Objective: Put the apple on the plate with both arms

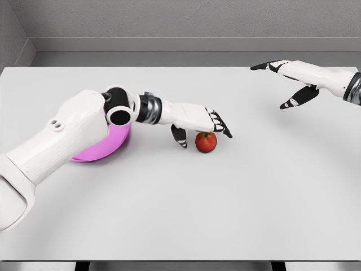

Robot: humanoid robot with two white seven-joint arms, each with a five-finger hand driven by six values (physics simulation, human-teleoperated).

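Note:
A red apple (206, 141) rests on the white table near its middle. My left hand (204, 127) hovers over and just left of the apple, fingers spread above it and thumb hanging down beside it, not closed on it. A magenta plate (115, 144) lies to the left, mostly hidden behind my left forearm and elbow. My right hand (285, 79) is raised at the far right, well away from the apple, with fingers stretched out and holding nothing.
The white table (225, 203) spans the view, its front edge near the bottom. A grey wall runs behind its far edge.

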